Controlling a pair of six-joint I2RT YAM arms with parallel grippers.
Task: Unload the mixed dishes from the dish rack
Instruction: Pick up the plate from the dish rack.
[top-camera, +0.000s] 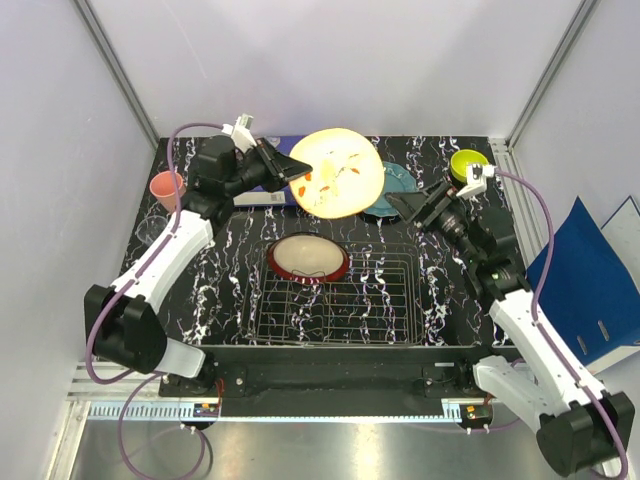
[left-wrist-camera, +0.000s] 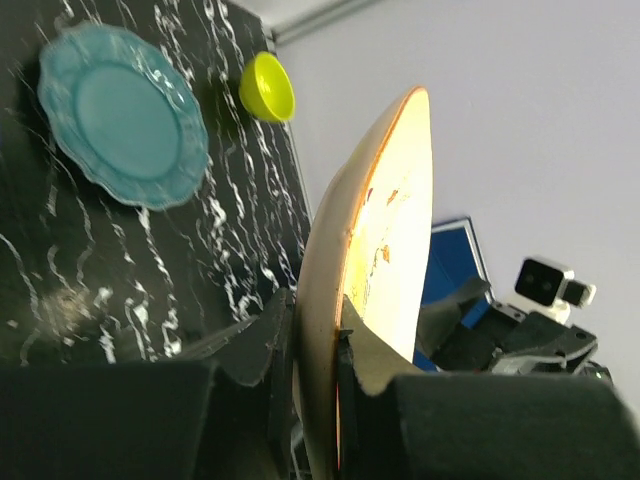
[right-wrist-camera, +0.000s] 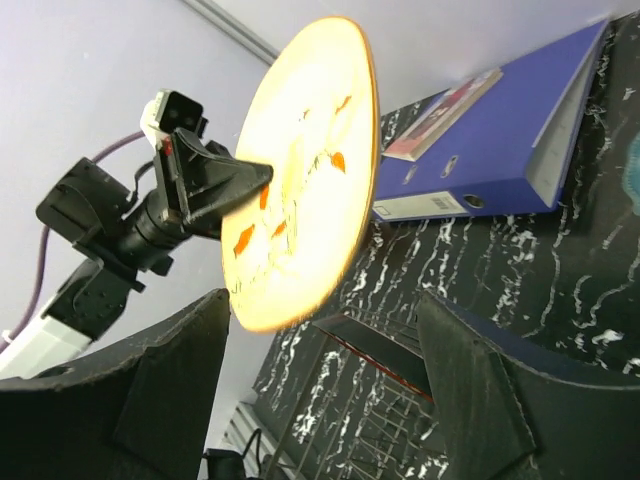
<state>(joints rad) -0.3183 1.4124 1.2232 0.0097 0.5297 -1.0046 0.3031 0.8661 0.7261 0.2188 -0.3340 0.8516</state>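
Where the left gripper closes: jaws narrow, pinching the rim of the cream-yellow plate with orange marks, one finger on each face.
Plate position: raised off the table, upper centre of the top view, above the far edge of the dish rack.
Plate orientation: on edge in the left wrist view, long axis running from bottom centre to upper right; marked face turned toward the right gripper.
Right gripper state: jaws wide, holding nothing, just beside the plate's right edge, not touching.
Rack contents: red-rimmed cream plate, leaning in the upper-left corner.
Table, upper right: teal plate, lying flat and partly hidden; yellow-green bowl beyond it.
Table, upper left: salmon-pink cup, upright.
Writing: blue ring binder carries a spine label; text too small to read.
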